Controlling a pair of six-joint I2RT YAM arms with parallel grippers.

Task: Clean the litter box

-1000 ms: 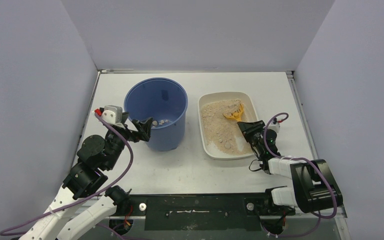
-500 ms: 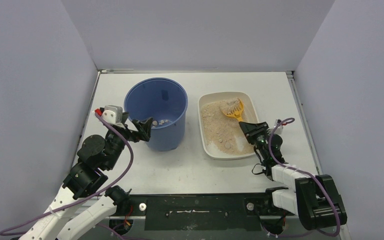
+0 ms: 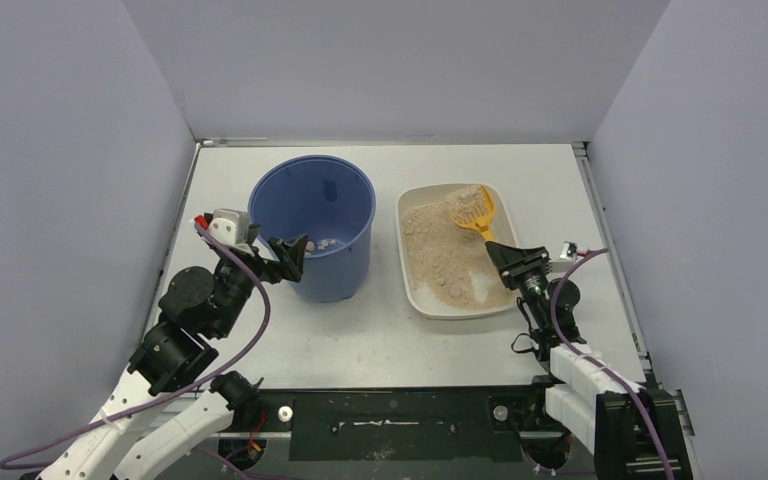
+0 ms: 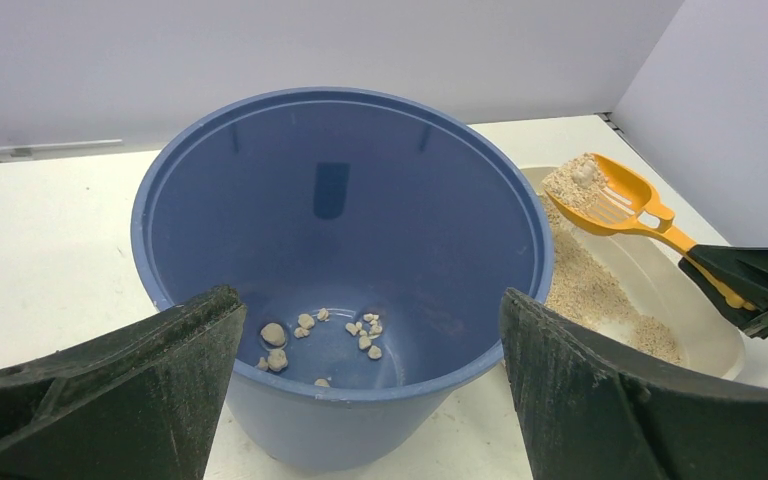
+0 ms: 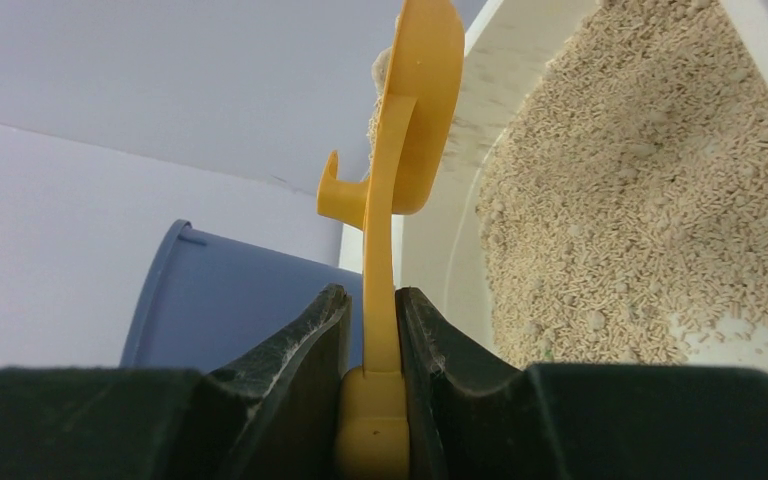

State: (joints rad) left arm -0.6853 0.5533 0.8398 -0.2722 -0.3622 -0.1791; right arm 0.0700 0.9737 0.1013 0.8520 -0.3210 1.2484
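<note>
Cream litter box (shallow) holds possibly clumped granules.

Light was bright, even and diffuse from overhead, with no glare. The blue bucket cast only a faint, soft shadow on the desk. In the right wrist view, the near fingers looked slightly soft, while the litter was sharp.

Black joints and white links form the left arm and right arm, with purple cables behind black wedge-shaped fingers.
</note>
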